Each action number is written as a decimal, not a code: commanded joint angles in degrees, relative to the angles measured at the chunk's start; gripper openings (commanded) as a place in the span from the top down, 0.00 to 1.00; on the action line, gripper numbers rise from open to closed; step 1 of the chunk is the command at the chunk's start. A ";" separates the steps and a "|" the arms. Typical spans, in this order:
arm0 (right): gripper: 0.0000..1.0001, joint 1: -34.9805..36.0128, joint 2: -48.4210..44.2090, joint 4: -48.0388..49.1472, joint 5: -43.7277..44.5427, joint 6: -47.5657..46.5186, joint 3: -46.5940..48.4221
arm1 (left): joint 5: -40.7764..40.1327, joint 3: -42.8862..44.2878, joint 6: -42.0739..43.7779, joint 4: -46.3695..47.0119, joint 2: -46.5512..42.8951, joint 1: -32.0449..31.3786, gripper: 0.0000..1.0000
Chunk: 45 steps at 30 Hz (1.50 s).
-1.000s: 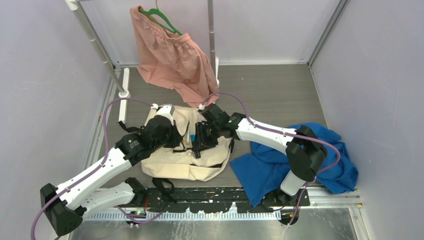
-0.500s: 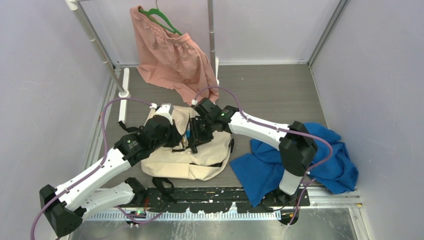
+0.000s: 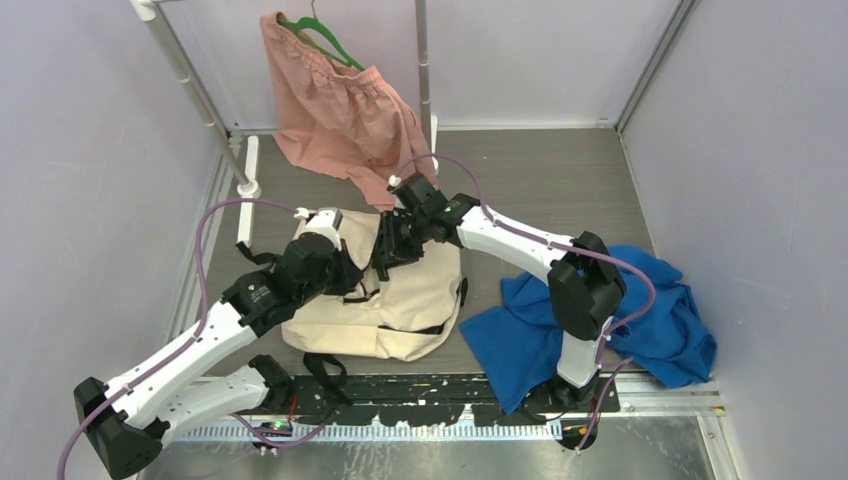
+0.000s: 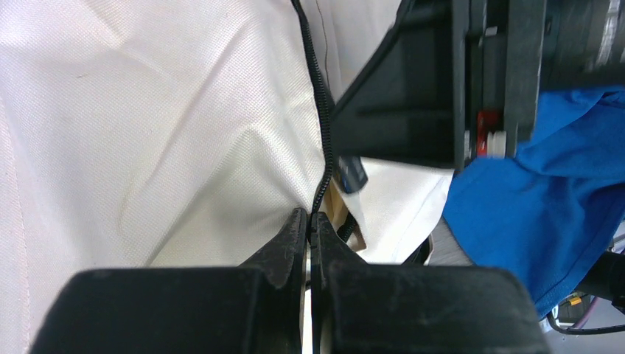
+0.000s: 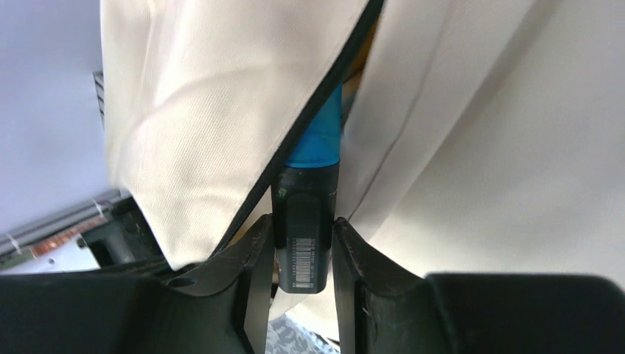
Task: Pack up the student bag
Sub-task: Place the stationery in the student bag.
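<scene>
Cream student bag (image 3: 420, 300) flat on tabletop (image 3: 560, 180), centre, zipper mouth parted. Left gripper (image 4: 308, 223) pinched tight on zipper edge; right gripper (image 5: 302, 240) clamped on blue-black marker (image 5: 308, 221) at the slit. Best: lift edge, push marker fully inside, then release.

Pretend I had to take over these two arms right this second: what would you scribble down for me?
Left pincer: shut on the bag, pinching its fabric right by the zipper.
Right pincer: shut on a pen, whose blue end is poked into the bag's opening.
The bag lies flat between the two arms.
Done: opening gripped, pen partly in.
Left: push the pen fully inside, let go, then probably zip up. The blue cloth lies to the right, and neither pincer is touching it.
</scene>
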 commanded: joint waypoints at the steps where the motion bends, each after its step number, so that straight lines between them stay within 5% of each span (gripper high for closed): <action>1: 0.99 -2.92 0.27 5.90 -1.56 2.46 1.53 | 0.30 0.17 -0.02 5.88 -0.82 0.31 1.00; 15: 0.99 -2.86 4.19 5.50 3.26 3.55 4.21 | 0.85 1.05 0.59 8.17 2.81 0.31 1.00; 25: 0.82 -2.64 3.43 5.85 2.44 3.75 4.39 | 0.42 0.72 0.19 8.11 1.85 0.31 1.00; 35: 0.83 -0.74 2.70 8.18 -0.88 6.07 4.17 | 0.38 0.41 0.11 8.16 1.02 0.31 1.00; 41: 0.55 0.65 0.73 23.63 -6.92 11.03 -1.18 | 0.58 1.03 0.16 8.28 1.33 0.31 1.00; 45: 0.36 0.16 -0.64 19.03 -3.78 8.29 -0.91 | 0.40 1.16 0.32 7.94 0.71 0.31 1.00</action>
